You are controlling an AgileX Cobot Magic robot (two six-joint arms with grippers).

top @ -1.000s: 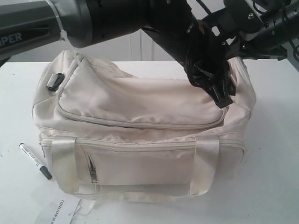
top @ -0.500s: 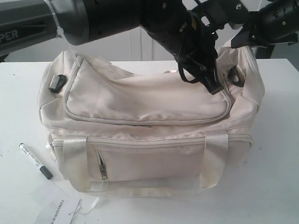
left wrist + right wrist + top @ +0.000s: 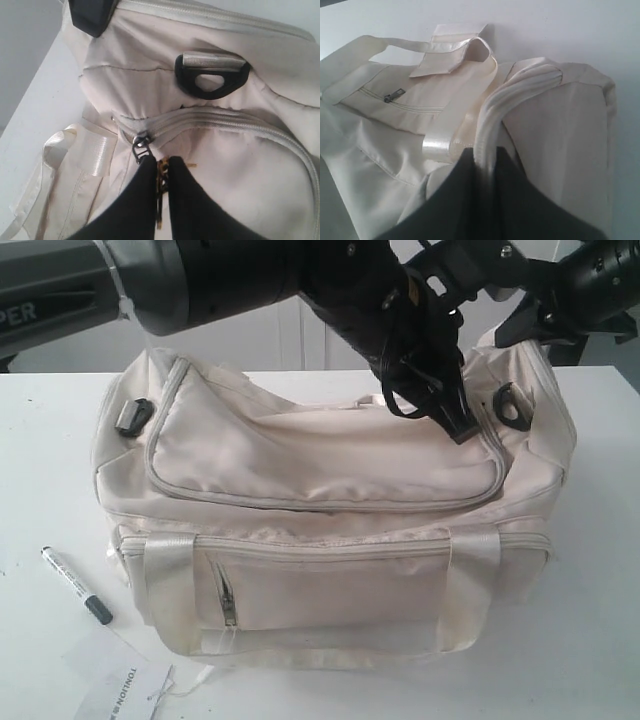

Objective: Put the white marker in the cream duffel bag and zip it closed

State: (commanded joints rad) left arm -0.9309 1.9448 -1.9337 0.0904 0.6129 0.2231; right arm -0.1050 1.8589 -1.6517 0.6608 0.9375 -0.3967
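The cream duffel bag (image 3: pixel 320 500) sits mid-table, its curved top flap lying flat. On the table left of the bag lies the white marker (image 3: pixel 74 583), black cap toward the front. My left gripper (image 3: pixel 460 428) reaches across to the flap's right end. There it (image 3: pixel 161 163) is shut on a brass zipper pull (image 3: pixel 160 181), just behind the dark slider (image 3: pixel 141 146). My right gripper (image 3: pixel 515 328) holds the bag's right end up. It (image 3: pixel 487 152) is shut on a rolled fold of cream fabric (image 3: pixel 512 90).
A printed paper sheet (image 3: pixel 125 692) lies at the front left, close to the marker. A black strap buckle (image 3: pixel 212 76) sits on the bag end above the zipper track. The left arm's dark body (image 3: pixel 250 275) spans the top of the exterior view.
The bag has slid to the right and its right end has risen, pulled by the right gripper. The marker has not moved.
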